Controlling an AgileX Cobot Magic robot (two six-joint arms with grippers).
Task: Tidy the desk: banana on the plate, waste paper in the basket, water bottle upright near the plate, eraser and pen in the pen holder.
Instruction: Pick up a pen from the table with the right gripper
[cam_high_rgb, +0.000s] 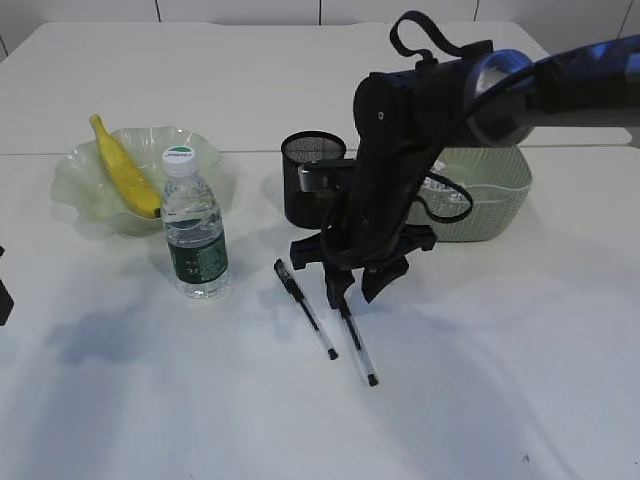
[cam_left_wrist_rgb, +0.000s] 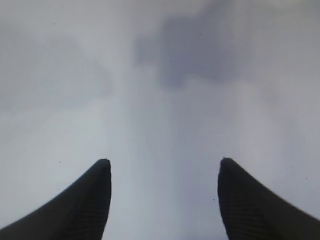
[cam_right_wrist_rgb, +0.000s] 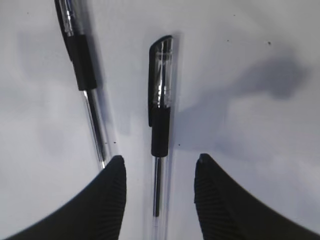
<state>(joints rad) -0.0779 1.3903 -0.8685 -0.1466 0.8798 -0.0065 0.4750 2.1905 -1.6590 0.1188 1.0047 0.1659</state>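
Two black-capped clear pens lie on the white desk (cam_high_rgb: 520, 380). My right gripper (cam_high_rgb: 353, 292) (cam_right_wrist_rgb: 160, 162) hangs open just over the right pen (cam_high_rgb: 358, 350) (cam_right_wrist_rgb: 161, 115), one finger on each side of its barrel, apart from it. The left pen (cam_high_rgb: 305, 308) (cam_right_wrist_rgb: 82, 65) lies beside it. The banana (cam_high_rgb: 125, 170) rests in the plate (cam_high_rgb: 210, 160). The water bottle (cam_high_rgb: 195, 235) stands upright in front of the plate. The pen holder (cam_high_rgb: 313, 175) stands behind the pens. My left gripper (cam_left_wrist_rgb: 165, 162) is open over bare desk. The eraser and the waste paper are hidden.
The green basket (cam_high_rgb: 490, 200) stands at the right behind my right arm, which covers most of its inside. A dark part of the left arm (cam_high_rgb: 4, 300) shows at the left edge. A seam in the desk runs behind the plate.
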